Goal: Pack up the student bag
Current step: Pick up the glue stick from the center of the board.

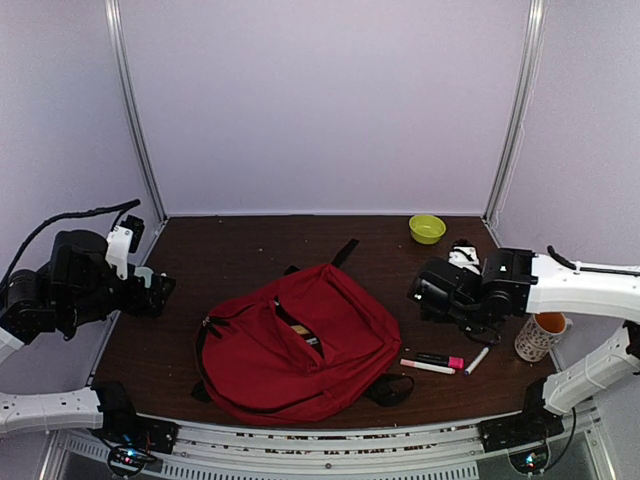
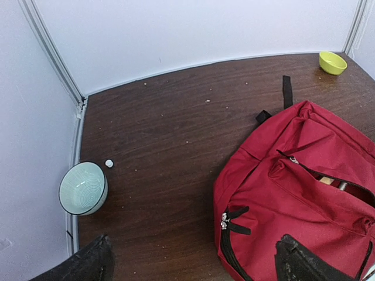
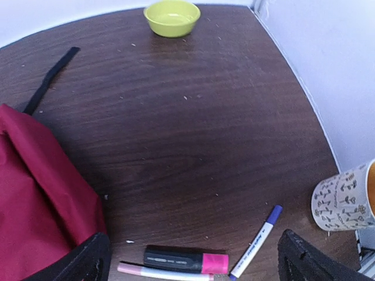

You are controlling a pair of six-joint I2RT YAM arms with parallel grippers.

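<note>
The dark-red student bag (image 1: pixel 295 340) lies flat in the middle of the table, its top zip partly open with something pale inside (image 2: pixel 328 182). It also shows in the right wrist view (image 3: pixel 35 193). My left gripper (image 2: pixel 190 260) is open and empty, held above the table at the bag's left edge. My right gripper (image 3: pixel 190 260) is open and empty above a black-and-pink highlighter (image 3: pixel 186 259), a pink-and-white pen (image 3: pixel 164 273) and a blue-capped white pen (image 3: pixel 256 241), all right of the bag.
A pale green bowl (image 2: pixel 83 188) sits by the left wall with a small white cap (image 2: pixel 109 163) beside it. A yellow-green bowl (image 1: pixel 427 228) stands at the back right. A patterned mug stands at the right edge.
</note>
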